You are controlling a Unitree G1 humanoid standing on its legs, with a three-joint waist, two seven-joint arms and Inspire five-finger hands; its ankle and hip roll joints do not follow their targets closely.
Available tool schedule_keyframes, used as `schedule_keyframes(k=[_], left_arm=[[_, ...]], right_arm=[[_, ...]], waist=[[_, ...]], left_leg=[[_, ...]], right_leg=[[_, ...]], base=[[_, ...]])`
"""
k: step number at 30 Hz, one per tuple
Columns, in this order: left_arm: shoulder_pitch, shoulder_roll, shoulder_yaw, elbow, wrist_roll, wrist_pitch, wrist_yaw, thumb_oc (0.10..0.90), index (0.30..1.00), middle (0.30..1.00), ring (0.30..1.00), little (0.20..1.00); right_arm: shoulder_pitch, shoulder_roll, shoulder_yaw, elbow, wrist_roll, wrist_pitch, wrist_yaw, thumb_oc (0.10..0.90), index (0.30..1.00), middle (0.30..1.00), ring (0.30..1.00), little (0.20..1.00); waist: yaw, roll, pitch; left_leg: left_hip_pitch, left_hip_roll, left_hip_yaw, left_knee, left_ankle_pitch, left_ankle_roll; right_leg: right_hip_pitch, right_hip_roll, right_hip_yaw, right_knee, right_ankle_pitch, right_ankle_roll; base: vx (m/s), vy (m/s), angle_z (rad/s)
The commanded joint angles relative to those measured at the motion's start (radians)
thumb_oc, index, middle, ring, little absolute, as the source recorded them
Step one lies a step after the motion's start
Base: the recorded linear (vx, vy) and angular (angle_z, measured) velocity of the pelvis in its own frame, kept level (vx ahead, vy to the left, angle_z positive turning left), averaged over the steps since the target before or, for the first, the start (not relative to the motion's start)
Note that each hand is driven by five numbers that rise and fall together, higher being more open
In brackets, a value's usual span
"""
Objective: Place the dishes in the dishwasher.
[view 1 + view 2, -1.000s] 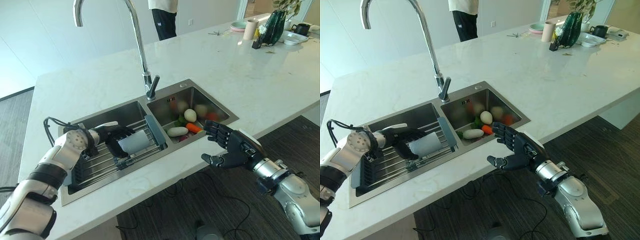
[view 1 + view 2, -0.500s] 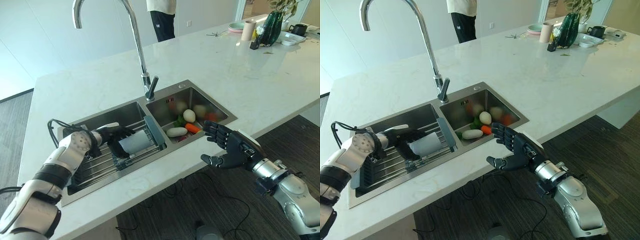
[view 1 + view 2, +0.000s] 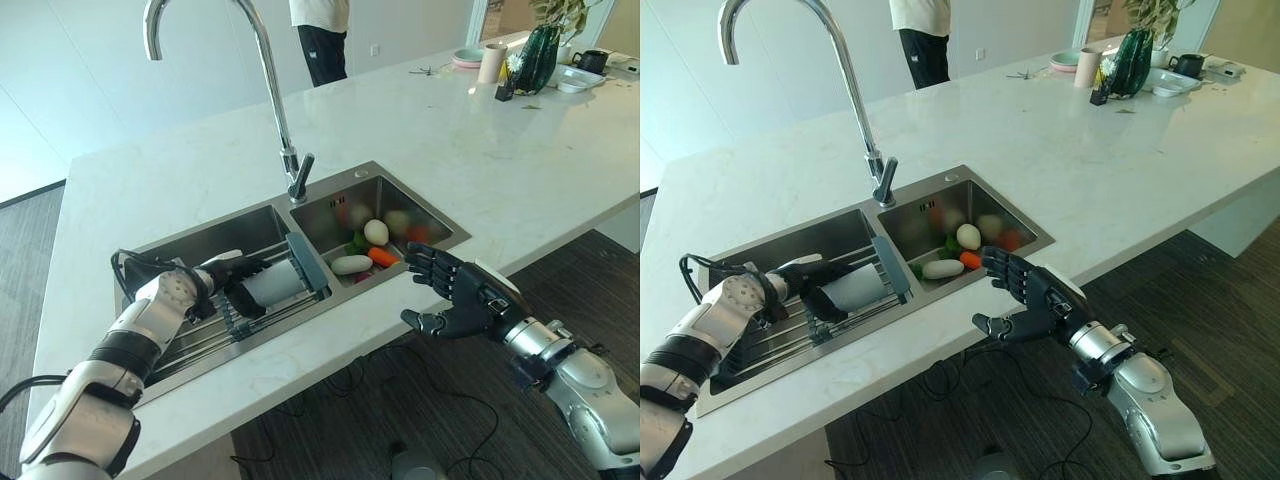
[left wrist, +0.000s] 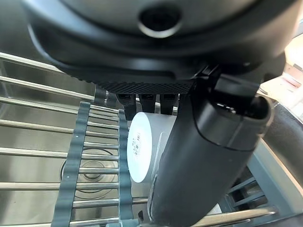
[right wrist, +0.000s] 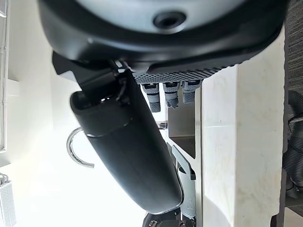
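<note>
White cup (image 3: 270, 283) on sink rack (image 3: 205, 325)

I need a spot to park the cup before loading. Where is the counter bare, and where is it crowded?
Bare: the white counter between the sink and the far-end clutter, also behind the faucet. Crowded: the right basin's vegetables, the left basin's rack where the left robot hand is open around the cup, the vase corner.

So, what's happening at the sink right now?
Left hand open round white cup on sink rack. Right hand open off the counter edge, holding nothing. Vegetables in right basin.
</note>
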Motion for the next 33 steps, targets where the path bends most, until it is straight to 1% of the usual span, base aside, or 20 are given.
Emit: schedule_keyframes(k=[1, 4, 12, 15, 21, 23, 24, 25, 26, 28, 30, 33], left_arm=[[-0.090, 0.009, 0.047, 0.019, 0.025, -0.025, 0.062, 0.800, 0.900, 0.900, 0.900, 0.900], [-0.093, 0.002, 0.047, 0.032, 0.032, -0.017, 0.059, 0.800, 0.900, 0.900, 0.900, 0.900], [-0.083, -0.029, 0.050, 0.074, 0.038, -0.021, 0.080, 0.800, 0.900, 0.900, 0.900, 0.900], [-0.081, -0.032, 0.050, 0.072, 0.036, -0.014, 0.088, 0.800, 0.900, 0.900, 0.900, 0.900], [-0.082, -0.063, 0.050, 0.097, 0.048, -0.002, 0.112, 0.800, 0.900, 0.900, 0.900, 0.900], [-0.080, -0.074, 0.045, 0.115, 0.067, -0.011, 0.119, 0.800, 0.900, 0.900, 0.900, 0.900], [-0.077, -0.085, 0.041, 0.126, 0.082, -0.020, 0.124, 0.709, 0.764, 0.764, 0.764, 0.764], [-0.074, -0.097, 0.032, 0.134, 0.098, -0.027, 0.127, 0.493, 0.439, 0.439, 0.439, 0.439], [-0.071, -0.110, 0.026, 0.147, 0.117, -0.028, 0.142, 0.400, 0.300, 0.300, 0.300, 0.300], [-0.070, -0.113, 0.027, 0.151, 0.115, -0.027, 0.146, 0.400, 0.300, 0.300, 0.300, 0.300], [-0.052, -0.127, 0.057, 0.159, 0.086, -0.017, 0.191, 0.400, 0.300, 0.300, 0.300, 0.300], [-0.041, -0.124, 0.063, 0.150, 0.086, -0.021, 0.207, 0.400, 0.300, 0.300, 0.300, 0.300]], right_arm=[[-0.111, 0.005, -0.025, -0.073, 0.011, -0.089, -0.007, 0.800, 0.900, 0.900, 0.900, 0.900], [-0.110, 0.007, -0.027, -0.074, 0.008, -0.088, 0.001, 0.800, 0.900, 0.900, 0.900, 0.900], [-0.114, 0.009, -0.018, -0.077, 0.008, -0.086, -0.001, 0.800, 0.900, 0.900, 0.900, 0.900], [-0.115, 0.008, -0.017, -0.079, 0.009, -0.084, -0.003, 0.800, 0.900, 0.900, 0.900, 0.900], [-0.122, 0.014, -0.005, -0.083, 0.009, -0.085, 0.001, 0.800, 0.900, 0.900, 0.900, 0.900], [-0.125, 0.014, -0.001, -0.079, 0.010, -0.090, 0.002, 0.800, 0.900, 0.900, 0.900, 0.900], [-0.125, 0.018, 0.002, -0.084, 0.012, -0.088, -0.002, 0.800, 0.900, 0.900, 0.900, 0.900], [-0.126, 0.020, 0.007, -0.088, 0.012, -0.088, -0.005, 0.800, 0.900, 0.900, 0.900, 0.900], [-0.123, 0.022, 0.010, -0.092, 0.011, -0.089, -0.006, 0.800, 0.900, 0.900, 0.900, 0.900], [-0.122, 0.023, 0.011, -0.091, 0.010, -0.090, -0.005, 0.800, 0.900, 0.900, 0.900, 0.900], [-0.110, 0.035, 0.006, -0.092, 0.003, -0.091, -0.005, 0.800, 0.900, 0.900, 0.900, 0.900], [-0.103, 0.041, 0.004, -0.095, -0.004, -0.088, -0.009, 0.800, 0.900, 0.900, 0.900, 0.900]], waist=[[0.011, 0.016, -0.059], [0.007, 0.017, -0.058], [0.003, 0.014, -0.059], [0.003, 0.013, -0.058], [0.002, 0.009, -0.056], [0.001, 0.008, -0.055], [0.000, 0.007, -0.056], [-0.002, 0.005, -0.056], [-0.005, 0.002, -0.057], [-0.006, 0.001, -0.057], [-0.005, -0.003, -0.058], [-0.003, -0.005, -0.057]], left_leg=[[0.052, 0.011, 0.012, 0.054, -0.176, -0.024], [0.052, 0.011, 0.014, 0.054, -0.177, -0.024], [0.054, 0.011, 0.017, 0.054, -0.177, -0.024], [0.054, 0.011, 0.017, 0.054, -0.178, -0.023], [0.054, 0.011, 0.019, 0.054, -0.179, -0.021], [0.055, 0.012, 0.020, 0.054, -0.179, -0.021], [0.055, 0.012, 0.020, 0.054, -0.179, -0.021], [0.055, 0.012, 0.021, 0.054, -0.181, -0.020], [0.055, 0.012, 0.023, 0.054, -0.182, -0.019], [0.056, 0.012, 0.023, 0.054, -0.182, -0.019], [0.057, 0.011, 0.024, 0.054, -0.183, -0.017], [0.057, 0.011, 0.023, 0.054, -0.182, -0.017]], right_leg=[[-0.028, 0.050, -0.042, 0.107, -0.175, 0.050], [-0.030, 0.051, -0.039, 0.107, -0.175, 0.051], [-0.029, 0.053, -0.034, 0.107, -0.174, 0.051], [-0.029, 0.053, -0.033, 0.107, -0.174, 0.050], [-0.030, 0.054, -0.030, 0.107, -0.173, 0.050], [-0.031, 0.053, -0.031, 0.107, -0.172, 0.051], [-0.030, 0.054, -0.030, 0.107, -0.173, 0.050], [-0.030, 0.054, -0.028, 0.107, -0.172, 0.050], [-0.031, 0.055, -0.025, 0.107, -0.171, 0.051], [-0.031, 0.055, -0.024, 0.107, -0.171, 0.052], [-0.032, 0.054, -0.023, 0.107, -0.170, 0.053], [-0.032, 0.053, -0.025, 0.107, -0.169, 0.054]], base=[[0.00, 0.000, 0.00], [0.00, 0.000, 0.00], [0.00, 0.000, 0.00], [0.00, 0.000, 0.00], [0.00, -0.002, -0.02], [0.00, 0.000, 0.00], [0.00, 0.000, 0.00], [0.00, 0.000, 0.00], [0.00, 0.000, 0.00], [0.01, -0.002, -0.02], [0.02, -0.007, -0.09], [0.00, -0.002, -0.02]])
